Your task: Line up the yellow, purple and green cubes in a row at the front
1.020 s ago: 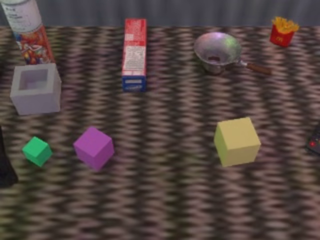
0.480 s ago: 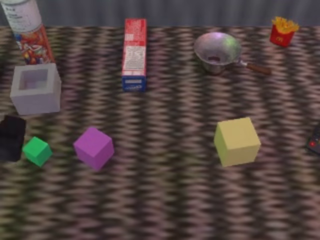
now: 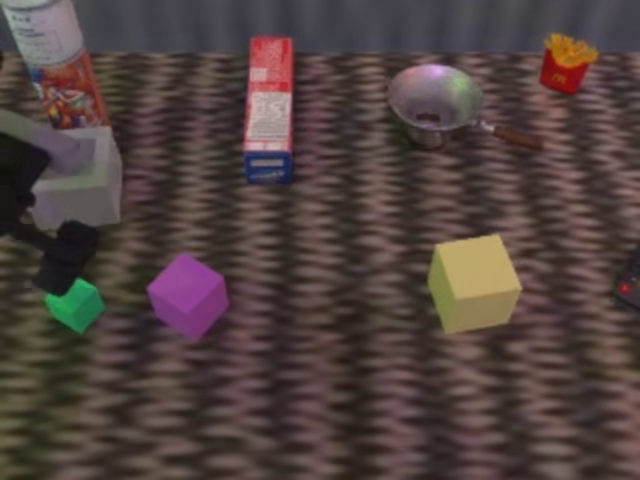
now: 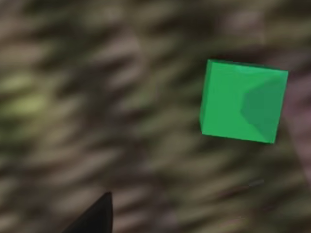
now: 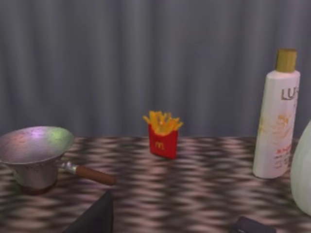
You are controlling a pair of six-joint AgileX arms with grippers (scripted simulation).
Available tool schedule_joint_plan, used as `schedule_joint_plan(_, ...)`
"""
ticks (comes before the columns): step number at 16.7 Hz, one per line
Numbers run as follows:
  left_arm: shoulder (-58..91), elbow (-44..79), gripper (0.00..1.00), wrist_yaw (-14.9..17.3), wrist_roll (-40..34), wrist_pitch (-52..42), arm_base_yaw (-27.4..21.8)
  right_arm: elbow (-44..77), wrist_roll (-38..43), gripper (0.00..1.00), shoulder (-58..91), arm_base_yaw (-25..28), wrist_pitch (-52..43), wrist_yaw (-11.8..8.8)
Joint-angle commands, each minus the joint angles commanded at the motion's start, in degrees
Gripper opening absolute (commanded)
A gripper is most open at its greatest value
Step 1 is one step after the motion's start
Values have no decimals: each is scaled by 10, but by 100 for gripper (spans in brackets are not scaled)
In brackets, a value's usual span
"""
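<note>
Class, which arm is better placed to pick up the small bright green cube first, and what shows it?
The left. Its gripper hovers right beside the small bright green cube at the table's left, and its wrist view shows that cube close below. The right arm is out of the top view.

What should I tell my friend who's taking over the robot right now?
Left gripper: hovering just behind the green cube, holding nothing; I can't tell how its jaws stand.
Right arm: parked off the right side, out of the top view.
Purple cube sits right of the green one; yellow cube sits far right.
Done: nothing lined up.
Left: all three cubes to the front row.
</note>
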Motion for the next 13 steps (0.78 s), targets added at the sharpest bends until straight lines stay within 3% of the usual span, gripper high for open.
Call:
schedule_joint_plan(5, 142, 104, 100, 2, 35, -68, -4, 0, 0, 100, 0, 0, 0, 0)
schedule_joint_plan(13, 158, 116, 100, 3, 40, -74, -2, 0, 0, 100, 0, 0, 0, 0)
